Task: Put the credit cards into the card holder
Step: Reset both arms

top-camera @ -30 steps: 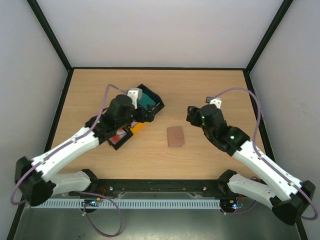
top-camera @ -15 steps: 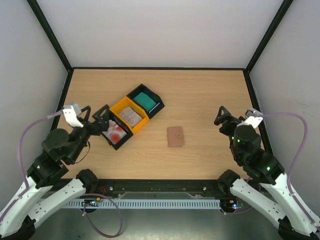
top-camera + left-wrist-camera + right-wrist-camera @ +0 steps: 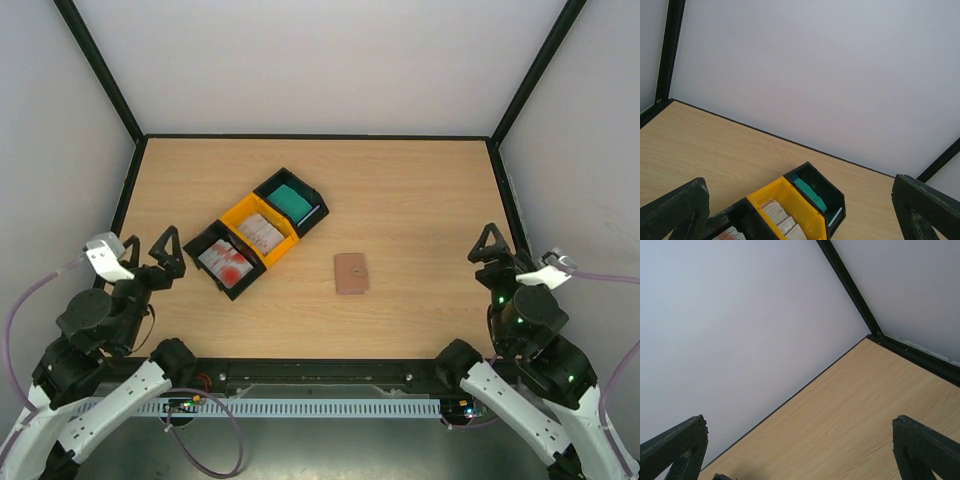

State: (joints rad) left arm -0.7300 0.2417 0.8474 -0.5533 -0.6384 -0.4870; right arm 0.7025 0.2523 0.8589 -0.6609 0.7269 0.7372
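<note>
A: Grippers first: what are they doing?

B: Left gripper (image 3: 147, 252) at 8 o'clock and right gripper (image 3: 503, 258) at 4 o'clock both gape wide, holding nothing.

A: And the credit cards (image 3: 262, 233)?

B: Sorted by colour in three trays (image 3: 277, 216), 10 o'clock of the surface (image 3: 420, 200) centre, likely for easy picking.

A: Card holder (image 3: 351, 273)?

B: Lying flat just 5 o'clock of centre, apparently folded shut; I'd guess it needs opening first.
</note>
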